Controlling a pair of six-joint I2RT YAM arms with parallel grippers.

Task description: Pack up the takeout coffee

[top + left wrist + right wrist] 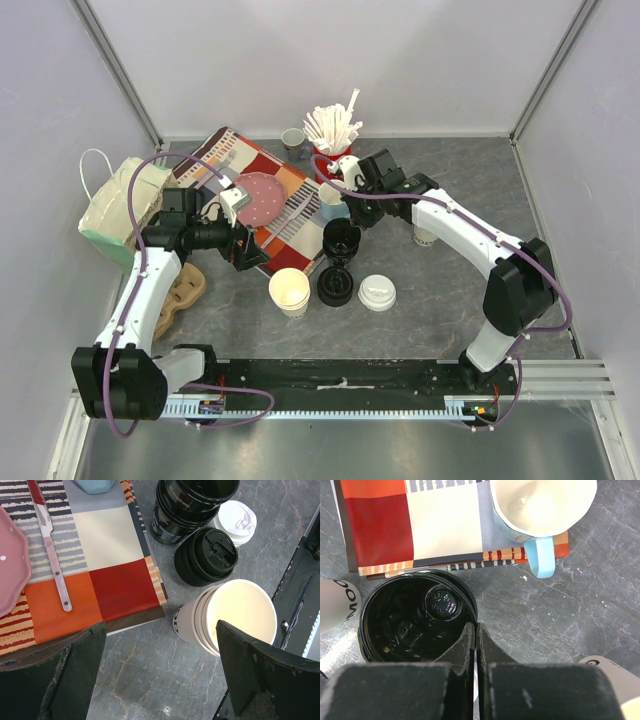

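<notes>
While the clenched right gripper (476, 628) overhangs a black cup (395, 625), a paper cup (332, 605) seemingly stands nearby.

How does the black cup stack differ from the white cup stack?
The black cups are glossy black inside and out; the white cups are cream inside with a pale wall. The right gripper is shut above the black cups; nothing touches the white cups. Both are empty nested stacks, upright.

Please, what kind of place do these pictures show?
Probably a robot test booth staged like a café: plain white walls, a black rail carrying the left arm and right arm, and paper cups and a white lid set out.
</notes>
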